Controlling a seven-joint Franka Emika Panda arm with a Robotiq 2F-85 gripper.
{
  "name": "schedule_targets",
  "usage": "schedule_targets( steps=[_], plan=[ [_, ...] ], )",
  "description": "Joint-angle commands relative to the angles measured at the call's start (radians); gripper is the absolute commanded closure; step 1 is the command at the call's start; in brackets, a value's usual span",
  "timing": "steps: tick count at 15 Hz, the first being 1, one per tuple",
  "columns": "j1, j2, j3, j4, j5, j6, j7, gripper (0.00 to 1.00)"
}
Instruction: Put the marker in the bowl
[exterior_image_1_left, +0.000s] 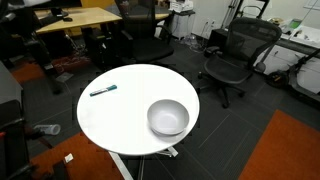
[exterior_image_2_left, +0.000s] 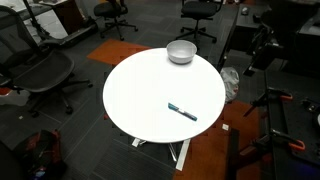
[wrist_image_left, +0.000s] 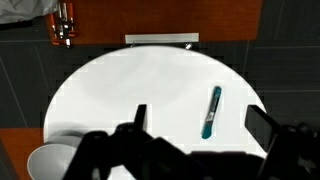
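The marker lies flat on the round white table, teal with a dark blue end; it also shows in an exterior view and in the wrist view. The white bowl stands empty near the table's edge, also in an exterior view, and at the lower left corner of the wrist view. My gripper is open and empty, high above the table, with the marker showing between its two fingers. The arm shows in the exterior views.
Black office chairs stand around the table, also in an exterior view. Wooden desks stand behind. An orange carpet patch lies on the dark floor. A tripod stands near the table.
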Motion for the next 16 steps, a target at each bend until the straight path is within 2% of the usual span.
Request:
schedule_targets(
  steps=[1,8,11,16],
  plan=[
    [0.011,0.143,0.027,0.049,0.011,0.098,0.051,0.0],
    [0.011,0.378,0.067,0.152,-0.029,0.22,0.174,0.0],
    [0.013,0.467,0.073,0.206,-0.113,0.234,0.298,0.0],
    [0.065,0.606,0.033,0.299,-0.216,0.233,0.448,0.0]
  ],
)
